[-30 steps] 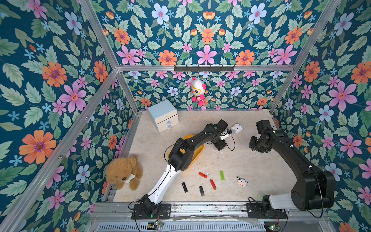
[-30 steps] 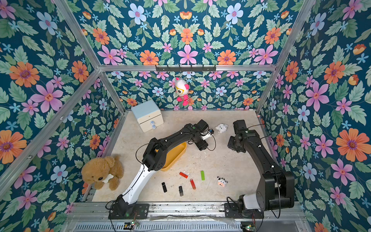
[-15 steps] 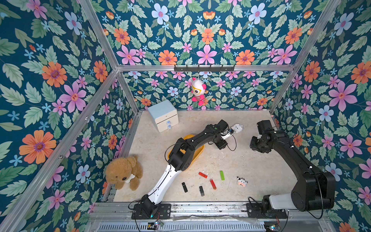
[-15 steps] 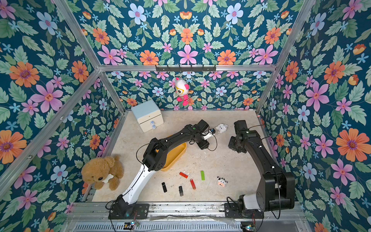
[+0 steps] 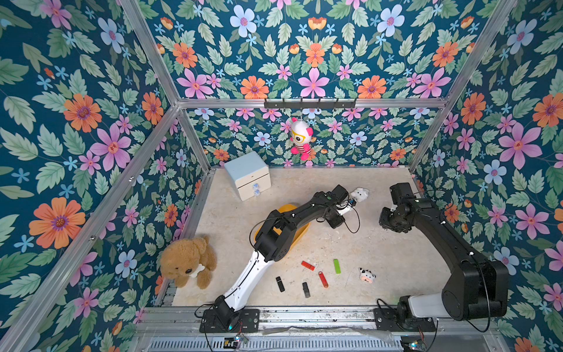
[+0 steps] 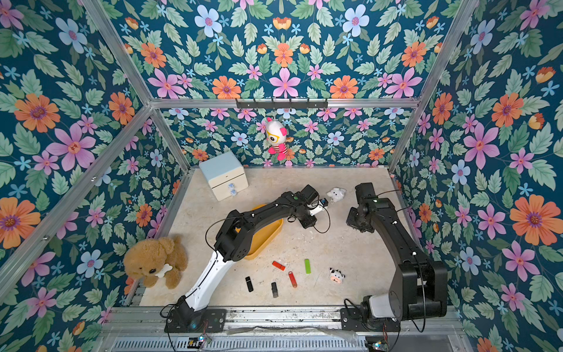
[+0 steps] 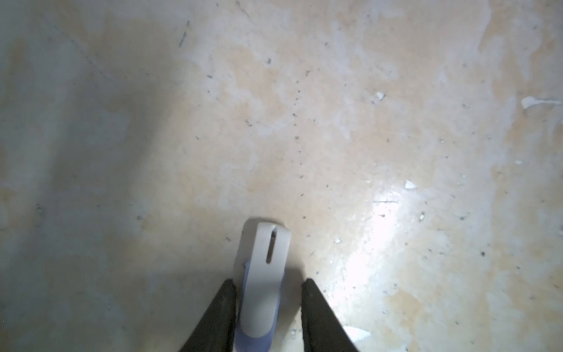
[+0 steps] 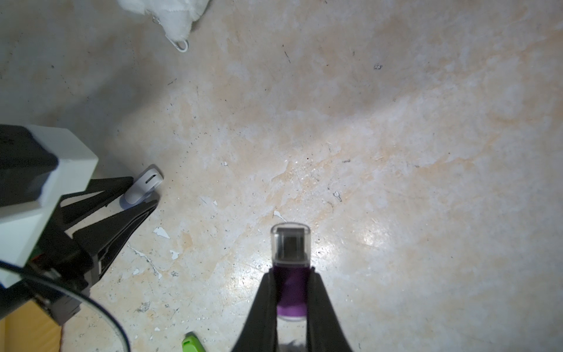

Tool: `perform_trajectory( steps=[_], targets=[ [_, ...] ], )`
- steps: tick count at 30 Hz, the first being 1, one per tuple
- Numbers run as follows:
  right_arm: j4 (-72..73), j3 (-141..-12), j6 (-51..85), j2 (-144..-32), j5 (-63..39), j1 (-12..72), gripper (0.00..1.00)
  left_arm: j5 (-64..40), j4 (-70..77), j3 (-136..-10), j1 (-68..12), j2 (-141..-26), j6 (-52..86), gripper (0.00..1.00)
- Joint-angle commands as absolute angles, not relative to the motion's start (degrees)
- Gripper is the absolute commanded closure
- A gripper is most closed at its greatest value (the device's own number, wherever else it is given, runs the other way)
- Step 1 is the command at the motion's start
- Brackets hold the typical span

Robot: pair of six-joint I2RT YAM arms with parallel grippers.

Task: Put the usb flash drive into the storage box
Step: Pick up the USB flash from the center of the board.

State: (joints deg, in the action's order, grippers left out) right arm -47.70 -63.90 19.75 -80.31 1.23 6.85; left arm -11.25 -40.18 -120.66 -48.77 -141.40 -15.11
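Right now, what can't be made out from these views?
Inside the storage box: both top views, the box is closed.
Rear of the white flash drive: left wrist view, cut off by the picture edge at the left gripper.
Rear of the purple flash drive: right wrist view, blurred between the right gripper's fingers.
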Motion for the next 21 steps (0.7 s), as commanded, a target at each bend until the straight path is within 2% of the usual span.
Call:
perform_trajectory(
  steps=[1,8,16,21],
  targets=[
    [-47.3,-63.7,19.4,-79.9,0.8,6.9,1.0,-10.5,-47.5,-119.8,-48.9,-141.7,-14.8,0.6],
    [-47.3,-63.6,19.5,-79.8,0.3,6.9,1.0,-9.1,-48.2,-119.6,-48.9,-142.6,-14.5,0.77],
    [-47.3,-63.5,19.4,-80.0,0.2,6.9,1.0,-8.6,-50.0,-119.9,-49.4,-143.7,-14.1,0.77],
    [-47.2,-63.4,19.4,-80.1,0.1,6.9,1.0,-7.5,-51.5,-121.1,-49.9,-144.6,-14.1,0.64]
  ],
)
